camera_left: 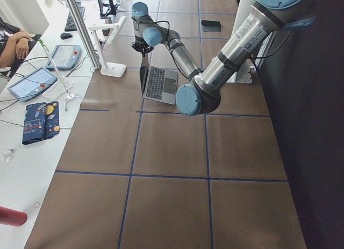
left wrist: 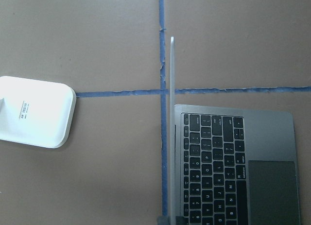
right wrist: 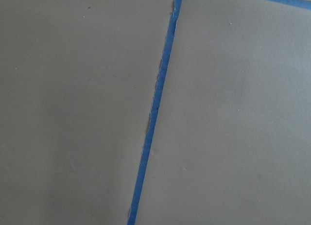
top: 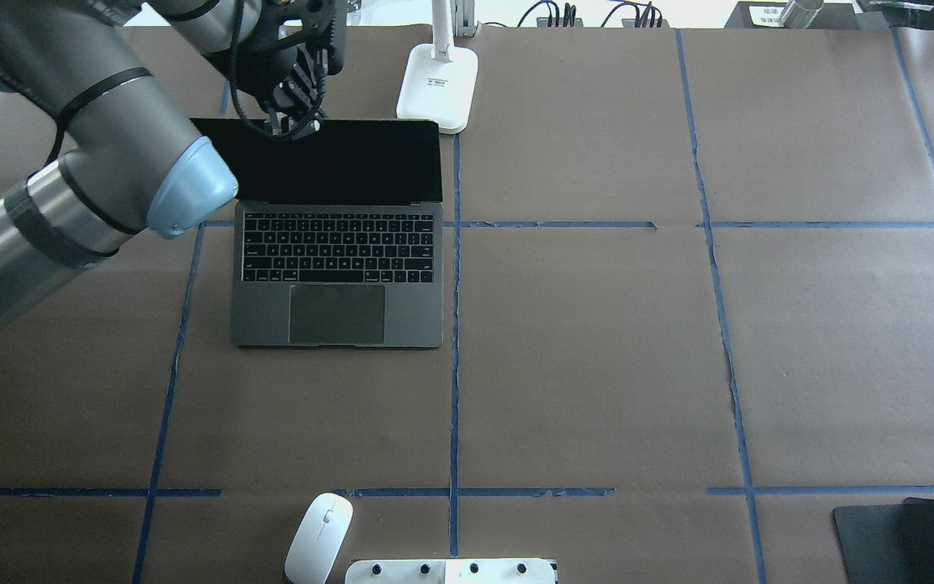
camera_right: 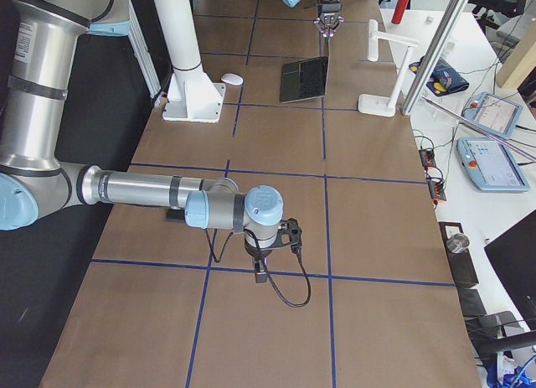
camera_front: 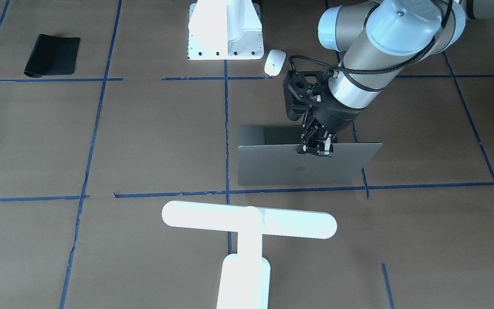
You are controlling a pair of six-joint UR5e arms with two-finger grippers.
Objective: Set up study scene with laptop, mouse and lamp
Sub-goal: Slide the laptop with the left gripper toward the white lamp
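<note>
The dark-grey laptop stands open on the table's left half, with its lid near upright. My left gripper reaches down over the lid's top edge and is shut on it, also in the overhead view. The left wrist view shows the lid edge-on beside the keyboard. The white T-shaped lamp stands just behind the laptop, its base to the right of the lid. The white mouse lies near the white pedestal. My right gripper hangs low over bare table; I cannot tell whether it is open.
A white bolted pedestal stands next to the mouse. A black mouse pad lies at the near right corner. Blue tape lines divide the brown table. Tablets and cables lie on the side bench.
</note>
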